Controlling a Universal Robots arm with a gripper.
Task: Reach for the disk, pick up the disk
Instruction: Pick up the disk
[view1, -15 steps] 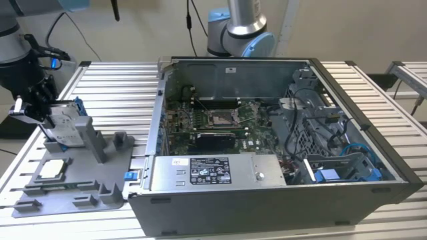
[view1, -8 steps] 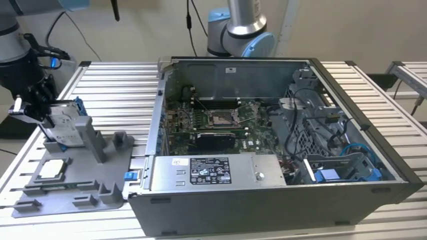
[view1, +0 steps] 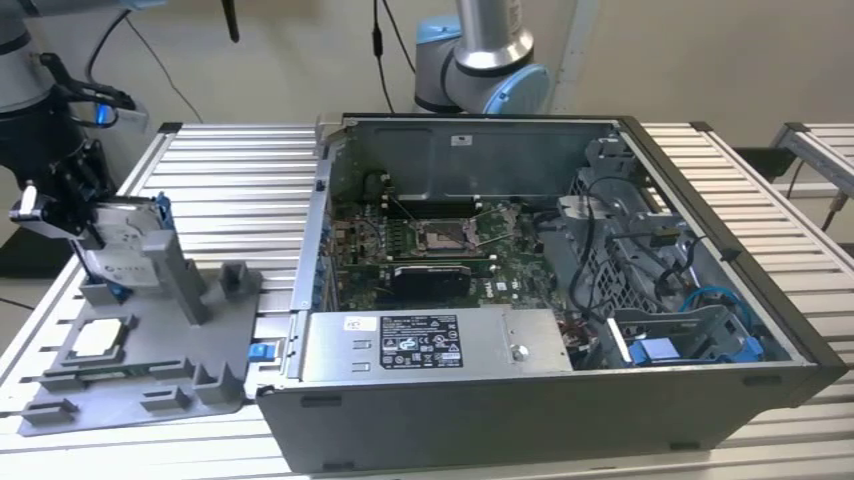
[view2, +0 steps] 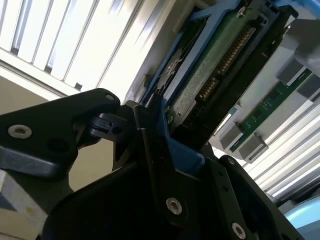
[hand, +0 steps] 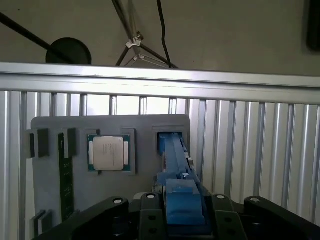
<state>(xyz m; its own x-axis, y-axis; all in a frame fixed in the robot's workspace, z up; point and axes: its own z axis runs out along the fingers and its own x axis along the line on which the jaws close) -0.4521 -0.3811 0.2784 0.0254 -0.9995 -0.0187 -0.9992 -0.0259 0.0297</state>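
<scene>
While seated upright in a slot of the matte grey tray at the ribbed metal desk's edge on the exterior view's left, pinched between the gripper's black jaws: flat, rectangular, blue-framed silver disk.

Exterior view: soft, even overhead light; sheen on ribbed aluminium surface; shadowed interior of open grey metal computer case. Second wrist view: blown-out glare on slats; black end effector and blue-bracketed silver-grey disk dark, soft. First wrist view: dim, backlit.
</scene>
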